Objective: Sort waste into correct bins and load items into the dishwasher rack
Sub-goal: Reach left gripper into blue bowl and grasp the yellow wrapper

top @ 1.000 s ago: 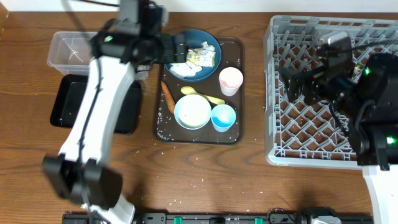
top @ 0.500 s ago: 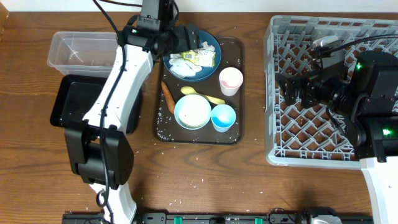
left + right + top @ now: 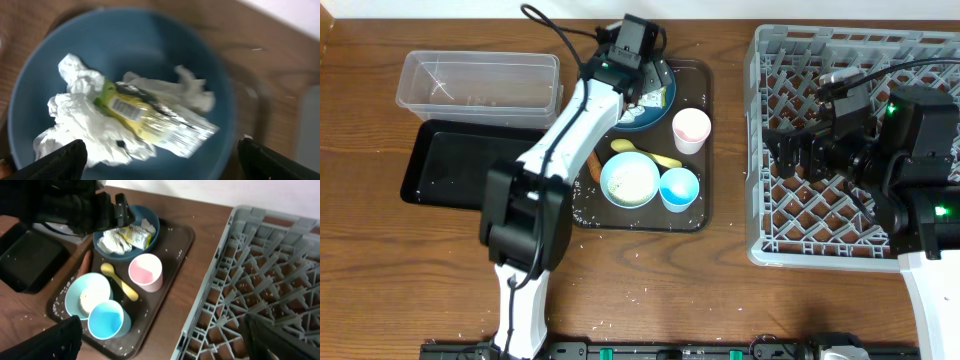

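Two pieces of waste lie in the blue bowl point(image 3: 210, 65) at the far end of the brown tray point(image 3: 706, 150): crumpled paper point(image 3: 75, 110) with a yellow-green wrapper point(image 3: 145, 115) on top of it. The main risk, as I judge it, is a mixed grab. The wrapper touches the paper, so a closing hand may take both, and they may belong in different bins. A low approach could also press a finger on the bowl's wall and tip or slide the bowl towards the pink cup point(image 3: 691, 128) just beside it. A shallow pinch may catch only a corner of the wrapper and drop it on the way to the clear tub point(image 3: 480, 80) or the black tray point(image 3: 450, 165), which sit well to the left on the table.

The left hand point(image 3: 167, 167) hangs over the bowl with its fingers spread fully apart, one at each lower corner of the blurred wrist view. It holds nothing and touches neither the waste nor the bowl.

The right hand point(image 3: 165, 342) is likewise wide apart and empty, above the rack point(image 3: 840, 220), which has no dishes in it.

The white bowl point(image 3: 630, 179), blue cup point(image 3: 679, 189), spoon point(image 3: 645, 152) and carrot point(image 3: 86, 265) all remain on the brown tray.
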Robot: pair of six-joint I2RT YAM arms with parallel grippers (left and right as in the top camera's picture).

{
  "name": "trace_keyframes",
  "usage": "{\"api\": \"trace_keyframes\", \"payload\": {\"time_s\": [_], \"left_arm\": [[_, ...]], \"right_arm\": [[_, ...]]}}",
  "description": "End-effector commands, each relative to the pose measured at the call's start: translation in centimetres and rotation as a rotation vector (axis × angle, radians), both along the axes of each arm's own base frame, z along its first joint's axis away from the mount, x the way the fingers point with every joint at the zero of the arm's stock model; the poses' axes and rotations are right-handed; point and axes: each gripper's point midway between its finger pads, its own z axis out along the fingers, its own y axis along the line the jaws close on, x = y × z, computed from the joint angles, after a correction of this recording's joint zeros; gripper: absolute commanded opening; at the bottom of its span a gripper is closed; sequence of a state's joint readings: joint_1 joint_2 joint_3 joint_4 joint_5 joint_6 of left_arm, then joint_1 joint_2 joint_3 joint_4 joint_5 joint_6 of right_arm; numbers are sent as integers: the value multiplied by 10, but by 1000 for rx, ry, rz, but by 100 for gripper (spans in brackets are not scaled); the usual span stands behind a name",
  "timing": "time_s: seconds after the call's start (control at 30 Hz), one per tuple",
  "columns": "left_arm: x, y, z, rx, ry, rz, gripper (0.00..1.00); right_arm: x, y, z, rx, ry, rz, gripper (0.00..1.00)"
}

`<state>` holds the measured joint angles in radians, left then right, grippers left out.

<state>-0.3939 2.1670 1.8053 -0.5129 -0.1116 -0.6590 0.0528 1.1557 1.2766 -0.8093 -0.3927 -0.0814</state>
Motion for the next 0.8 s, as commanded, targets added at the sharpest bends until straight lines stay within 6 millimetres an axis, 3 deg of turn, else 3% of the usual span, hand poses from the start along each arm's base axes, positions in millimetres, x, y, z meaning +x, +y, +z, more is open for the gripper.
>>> {"api": "trace_keyframes", "payload": {"time_s": [0.0,0.37,0.63,0.77], "left_arm": [[12,13,-1,16,-29,75,98],[22,14,-60,56,11,91,98],[20,13,-68,60,25,86,100],[17,14,-73,65,38,85,83]], "right_arm": [[-2,2,3,-6,2,7,99],[-5,1,-2,-8,28,7,99],[-4,1,-1,-8,20,7,99],[-4,1,0,-8,19,7,99]]}}
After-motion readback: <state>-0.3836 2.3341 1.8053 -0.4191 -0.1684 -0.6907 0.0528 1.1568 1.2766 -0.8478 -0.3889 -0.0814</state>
